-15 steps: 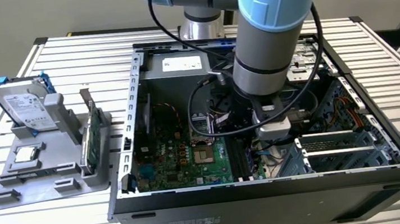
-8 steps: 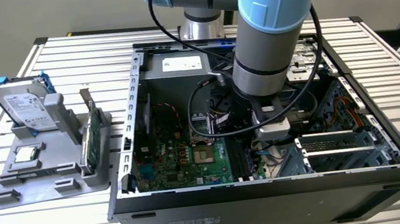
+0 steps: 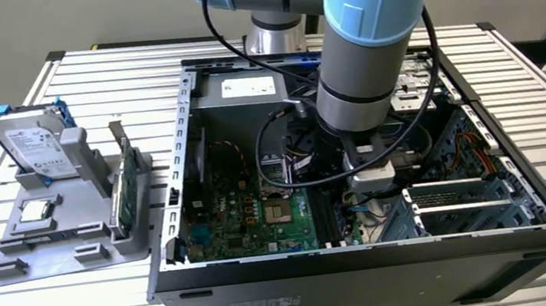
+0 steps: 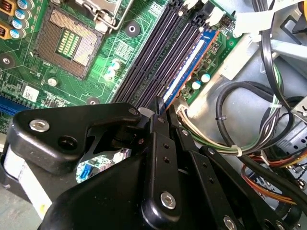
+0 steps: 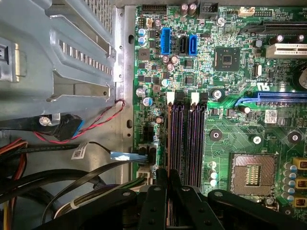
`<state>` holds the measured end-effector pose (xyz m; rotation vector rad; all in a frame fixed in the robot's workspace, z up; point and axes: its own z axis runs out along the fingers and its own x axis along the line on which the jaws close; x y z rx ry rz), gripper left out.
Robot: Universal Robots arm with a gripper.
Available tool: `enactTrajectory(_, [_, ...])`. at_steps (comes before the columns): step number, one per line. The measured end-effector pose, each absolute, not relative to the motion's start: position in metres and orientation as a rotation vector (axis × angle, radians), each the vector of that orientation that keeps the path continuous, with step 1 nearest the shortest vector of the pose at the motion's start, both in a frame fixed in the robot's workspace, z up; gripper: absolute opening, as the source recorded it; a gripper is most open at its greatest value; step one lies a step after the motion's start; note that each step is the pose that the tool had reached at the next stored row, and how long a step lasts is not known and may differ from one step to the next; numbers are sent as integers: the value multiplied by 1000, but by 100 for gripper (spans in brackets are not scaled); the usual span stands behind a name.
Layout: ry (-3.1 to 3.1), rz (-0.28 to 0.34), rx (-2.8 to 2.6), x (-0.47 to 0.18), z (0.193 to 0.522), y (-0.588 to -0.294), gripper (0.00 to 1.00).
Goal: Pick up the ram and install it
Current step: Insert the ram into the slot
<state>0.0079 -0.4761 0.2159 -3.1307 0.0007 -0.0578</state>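
My gripper (image 5: 169, 176) is down inside the open computer case (image 3: 177, 171), over the memory slots (image 5: 195, 139) of the green motherboard (image 5: 230, 96). The ram (image 4: 189, 67) shows as a thin blue strip standing on edge in the outermost slot, the one closest to the board's edge and the cable bundle. Its near end runs in between my black fingertips (image 4: 159, 106). They are pressed together on it. The neighbouring dark slots hold nothing. In the exterior view the arm's wrist (image 3: 371, 176) hangs over that part of the board and hides part of the stick.
Black, white and coloured cables (image 4: 249, 120) lie close beside the ram's slot. The processor socket (image 5: 252, 172) is on the other side of the slots. Outside the case, at the exterior view's left, a grey holder (image 3: 18, 263) carries a hard drive (image 3: 40, 145) and a green card (image 3: 125, 189).
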Motion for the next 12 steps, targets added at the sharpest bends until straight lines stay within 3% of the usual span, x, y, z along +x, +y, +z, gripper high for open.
enactTrajectory(12, [-10, -66, -3127, 7, 214, -475, 0])
